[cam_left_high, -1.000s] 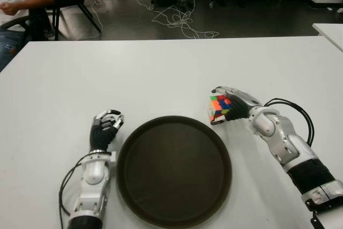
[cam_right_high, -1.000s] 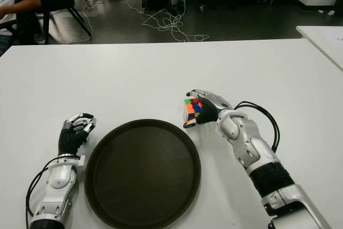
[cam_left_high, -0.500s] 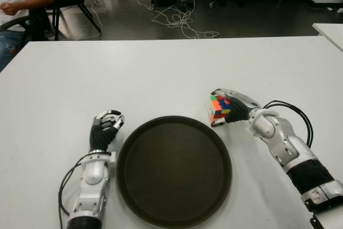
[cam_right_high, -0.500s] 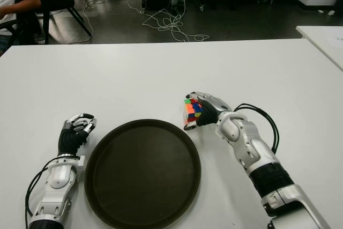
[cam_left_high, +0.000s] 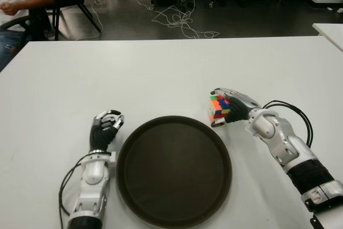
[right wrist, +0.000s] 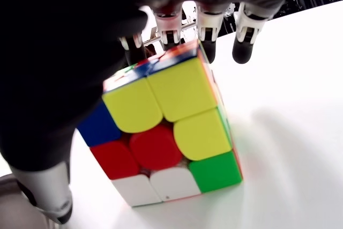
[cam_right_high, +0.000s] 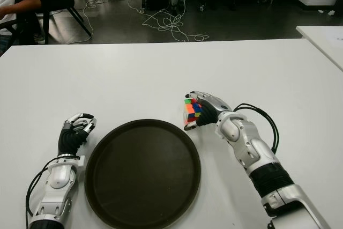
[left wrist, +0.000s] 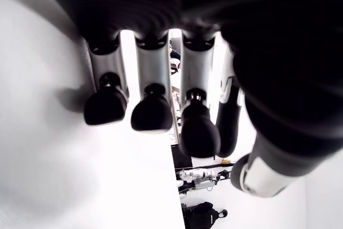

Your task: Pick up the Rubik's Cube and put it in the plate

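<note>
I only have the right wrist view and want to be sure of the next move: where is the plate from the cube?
Observer: The plate lies on the robot's left of the cube, its rim right beside the cube's lower corner.
Operator: Is the cube over the plate yet?
Observer: No. The cube, in the right hand, shows just outside the rim, above the bare table.
Operator: Is anything in the plate?
Observer: Nothing shows in it.
Operator: And the other hand?
Observer: The left hand shows on the plate's far side from the cube, fingers curled and holding nothing.
</note>
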`<action>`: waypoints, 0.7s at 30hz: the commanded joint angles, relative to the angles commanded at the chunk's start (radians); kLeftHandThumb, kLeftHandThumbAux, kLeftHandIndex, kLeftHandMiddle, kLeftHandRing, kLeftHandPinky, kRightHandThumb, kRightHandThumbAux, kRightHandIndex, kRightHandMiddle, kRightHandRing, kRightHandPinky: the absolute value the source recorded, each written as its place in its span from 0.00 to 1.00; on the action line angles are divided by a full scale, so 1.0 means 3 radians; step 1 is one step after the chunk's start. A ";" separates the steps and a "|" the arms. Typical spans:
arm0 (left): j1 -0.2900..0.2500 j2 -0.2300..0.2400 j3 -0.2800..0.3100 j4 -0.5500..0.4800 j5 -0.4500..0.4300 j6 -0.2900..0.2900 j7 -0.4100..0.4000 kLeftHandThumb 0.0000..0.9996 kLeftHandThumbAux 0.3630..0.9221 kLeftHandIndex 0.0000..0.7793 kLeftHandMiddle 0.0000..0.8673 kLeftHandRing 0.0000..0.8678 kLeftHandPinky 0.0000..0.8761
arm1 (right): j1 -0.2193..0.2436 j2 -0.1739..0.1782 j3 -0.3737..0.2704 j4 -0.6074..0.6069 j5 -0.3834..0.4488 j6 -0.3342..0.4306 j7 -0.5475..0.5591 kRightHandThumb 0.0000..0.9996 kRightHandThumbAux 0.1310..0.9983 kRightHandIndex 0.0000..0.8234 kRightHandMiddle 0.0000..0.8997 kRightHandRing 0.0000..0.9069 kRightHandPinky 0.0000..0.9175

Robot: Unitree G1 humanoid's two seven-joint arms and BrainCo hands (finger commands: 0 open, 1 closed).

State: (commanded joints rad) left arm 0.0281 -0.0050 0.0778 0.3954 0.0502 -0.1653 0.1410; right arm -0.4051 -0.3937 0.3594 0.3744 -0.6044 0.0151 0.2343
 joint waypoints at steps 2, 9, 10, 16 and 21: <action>0.0006 -0.0006 0.0005 -0.0013 -0.0009 0.0010 -0.0003 0.71 0.61 0.57 0.93 0.94 0.90 | 0.0005 0.0004 -0.0002 -0.0011 0.0003 0.0020 0.0006 0.00 0.67 0.00 0.00 0.00 0.00; 0.0042 -0.0019 0.0000 -0.0107 -0.0002 0.0076 -0.0004 0.71 0.61 0.57 0.93 0.93 0.88 | 0.0022 0.0029 -0.0009 -0.0020 0.0019 0.0082 -0.0012 0.00 0.65 0.00 0.00 0.00 0.00; 0.0046 -0.0018 -0.0005 -0.0117 0.0006 0.0085 -0.0003 0.71 0.61 0.57 0.93 0.93 0.88 | 0.0024 0.0031 -0.0009 -0.0017 0.0021 0.0078 -0.0021 0.00 0.64 0.00 0.00 0.00 0.00; 0.0031 -0.0013 -0.0005 -0.0079 0.0034 0.0074 0.0021 0.71 0.62 0.57 0.93 0.94 0.89 | 0.0037 0.0032 -0.0010 0.0002 0.0028 0.0025 -0.0075 0.00 0.65 0.00 0.00 0.00 0.00; 0.0018 -0.0006 0.0000 -0.0027 0.0042 0.0036 0.0034 0.70 0.62 0.57 0.93 0.94 0.90 | 0.0047 0.0031 -0.0010 0.0022 0.0034 -0.0016 -0.0112 0.00 0.65 0.00 0.00 0.00 0.00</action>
State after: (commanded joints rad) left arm 0.0334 -0.0067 0.0778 0.3873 0.0629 -0.1545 0.1512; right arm -0.3909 -0.3843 0.3565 0.3810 -0.5944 0.0104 0.2007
